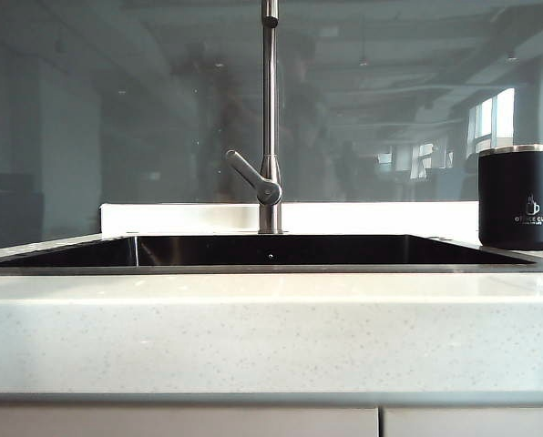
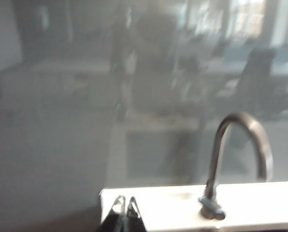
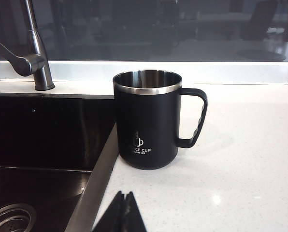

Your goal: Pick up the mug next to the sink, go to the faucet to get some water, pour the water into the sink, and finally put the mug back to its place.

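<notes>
I see the mug [image 3: 146,118] upright on the worktop [image 1: 271,337], at the sink's [image 1: 271,251] right edge, handle turned away from the basin. The faucet [image 1: 269,118] rises at the sink's back edge, lever angled left. Right gripper [image 3: 123,212]: fingers pressed together, empty, low over the worktop just short of the mug. Left gripper [image 2: 125,209]: fingertips together, empty, facing the faucet and rear glass.

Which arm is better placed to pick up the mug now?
The right. Its gripper, jaws shut, faces the upright mug on the counter beside the sink. The left gripper, also shut, faces the faucet; no mug there.
</notes>
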